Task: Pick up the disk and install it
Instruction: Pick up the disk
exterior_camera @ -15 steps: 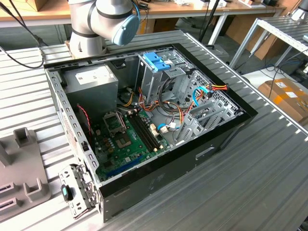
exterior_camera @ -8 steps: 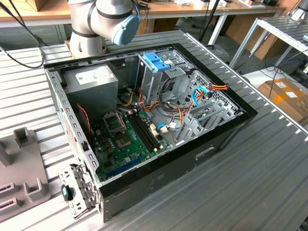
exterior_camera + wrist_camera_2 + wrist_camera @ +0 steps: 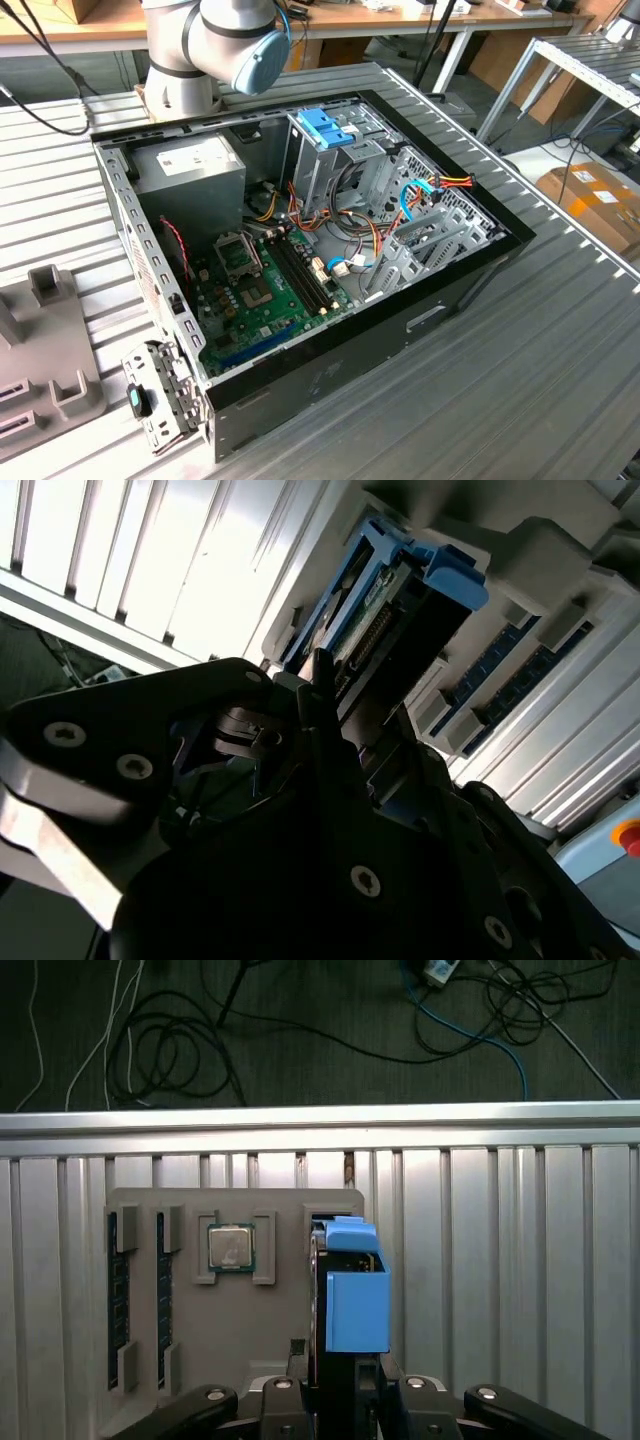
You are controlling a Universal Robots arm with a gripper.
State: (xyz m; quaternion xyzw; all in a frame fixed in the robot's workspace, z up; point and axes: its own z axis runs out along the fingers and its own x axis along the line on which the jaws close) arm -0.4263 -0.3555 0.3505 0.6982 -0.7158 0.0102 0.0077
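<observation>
**Disk upright in gripper, lifted above holder**

Both wrist views: the disk (image 3: 356, 1305) (image 3: 385, 590) hangs on edge in the gripper above a grey holder block (image 3: 270, 1330). The block lies flat on the ribbed metal tabletop (image 3: 500, 1290). The disk's blue plastic frame faces the first wrist camera. In the second wrist view, the metal body and a row of connector pins show beside the blue edging.

The hand (image 3: 345, 1365) (image 3: 325, 695) is directly at the disk, its black body to either side of the disk's near end. It is clamped on the disk. The disk's far end is up above the slot, out of it.

Same block, first wrist view: a square processor chip (image 3: 230, 1248) sits in its own recess beside the disk slot. Two memory sticks (image 3: 118, 1300) (image 3: 165, 1300) lie in parallel grooves further along. Beyond the tabletop edge is a dark floor with loose cables (image 3: 170, 1050).

Exterior view: an open computer case (image 3: 400, 330) lies on its side on the tabletop (image 3: 520, 380), interior facing up.
- A tall metal cage with a blue top (image 3: 325, 128) stands near the middle of the far side.
- A grey power-supply box (image 3: 190, 170) is towards the exterior view's left of the cage.
- The green motherboard (image 3: 265, 290) lies on the case floor nearer the camera.

The arm (image 3: 215, 40) rises behind the case at the upper edge of the exterior view.
</observation>
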